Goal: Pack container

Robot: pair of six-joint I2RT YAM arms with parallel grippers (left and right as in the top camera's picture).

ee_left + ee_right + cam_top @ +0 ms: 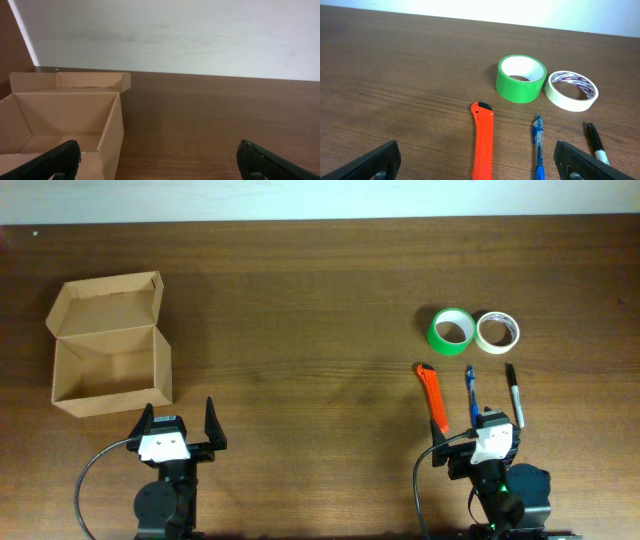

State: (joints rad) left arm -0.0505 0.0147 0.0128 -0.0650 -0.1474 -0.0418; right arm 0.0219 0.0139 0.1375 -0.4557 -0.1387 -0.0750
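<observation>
Overhead, the container (110, 370) sits at the far left of the bench (320, 290), well apart from everything on the right side. It is a plain tan cardboard box, and its lid (105, 305) is hinged along the far edge and thrown back toward the pale wall (320, 198), so I look straight down onto its cardboard floor. My left tool (180, 415) rests just in front of the container's near right corner with its two black fingers spread wide and nothing between them. From the left wrist view one finger overlaps the box's front wall, though I cannot tell whether it touches. My right tool (478, 425) sits at the near right of the bench, also spread wide and gripping nothing. Ahead of it three slim things lie in a row, roughly parallel and pointing away from me: an orange utility knife (433, 395) on the left, a blue pen (470, 393) in the middle and a black marker (514, 395) on the right. The near end of the pen reaches up to the tool's body in the overhead view. Beyond them stand a green tape roll (452, 330) and, just beside it on the right, a cream tape roll (497, 332) with printing on its inner core. Both lie flat on the bench with their holes facing up, so close together that I cannot tell whether they touch.
</observation>
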